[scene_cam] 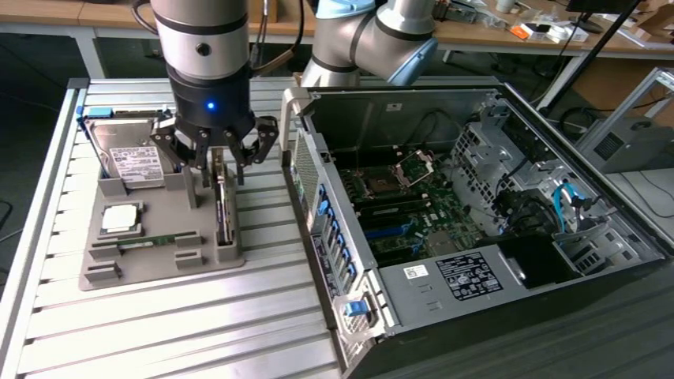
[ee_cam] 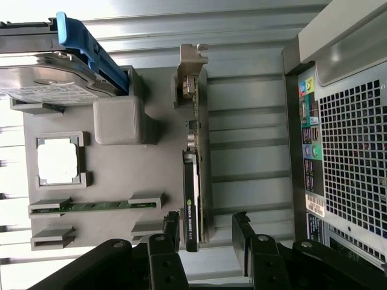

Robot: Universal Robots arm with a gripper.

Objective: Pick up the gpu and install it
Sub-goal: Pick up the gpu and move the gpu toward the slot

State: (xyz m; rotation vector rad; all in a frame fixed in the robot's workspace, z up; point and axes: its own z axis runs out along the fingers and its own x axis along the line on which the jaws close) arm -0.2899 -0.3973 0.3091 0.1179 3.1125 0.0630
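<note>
Grey tray (ee_cam: 121, 175): one gpu (ee_cam: 197, 175) between two spread jaws

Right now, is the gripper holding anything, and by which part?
Nothing is held. The gripper stands with jaws open astride one end of the gpu, which rests edge-on in the grey holder.

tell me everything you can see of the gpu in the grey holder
The gpu is a thin card standing on its long edge in a slot of the grey holder, beside the open computer case. A silver metal bracket caps one end; a black cover with a printed label runs toward the other. The jaws stand open either side of that end, not clamped.
</note>
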